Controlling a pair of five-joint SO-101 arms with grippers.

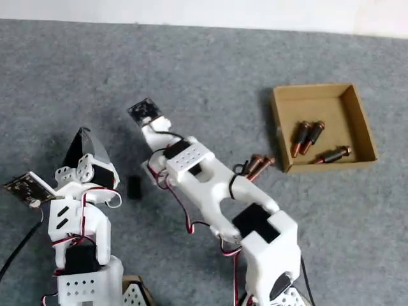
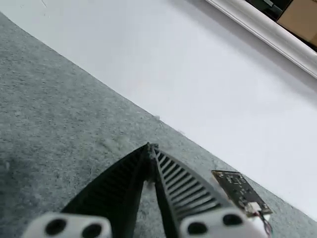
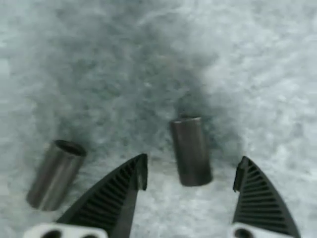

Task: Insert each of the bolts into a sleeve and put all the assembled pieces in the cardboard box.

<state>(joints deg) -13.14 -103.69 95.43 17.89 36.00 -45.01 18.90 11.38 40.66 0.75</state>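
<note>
Grey mat (image 1: 210,70) covers the table, with a white surface (image 2: 223,89) beyond its far edge. On the mat's right side sits the box (image 1: 325,105), open side up.

Three pieces (image 1: 299,140) lie inside the box. Two are side by side near its left wall, and the third piece (image 1: 333,155) lies along its near wall. Two bolts (image 1: 260,164) lie close together just outside the box's near left corner. Their ends away from the box reach the right arm (image 1: 210,185).

That arm stretches away from the box toward the left. The right gripper (image 3: 193,159) hangs over the mat with its fingers spread wide. A sleeve (image 3: 192,151) lies flat between them and touches neither finger. A second sleeve (image 3: 55,173) lies outside the jaws on the bare mat, turned at an angle to the first, with its open end showing.

From above, one dark sleeve (image 1: 134,187) lies well left of the box, just past the right arm. I cannot tell which of the two it is.

The left gripper (image 1: 83,145) is farther still from the box, at the mat's left side, and points toward the far edge. Its fingers (image 2: 124,188) are pressed together at the tips with nothing between them.
</note>
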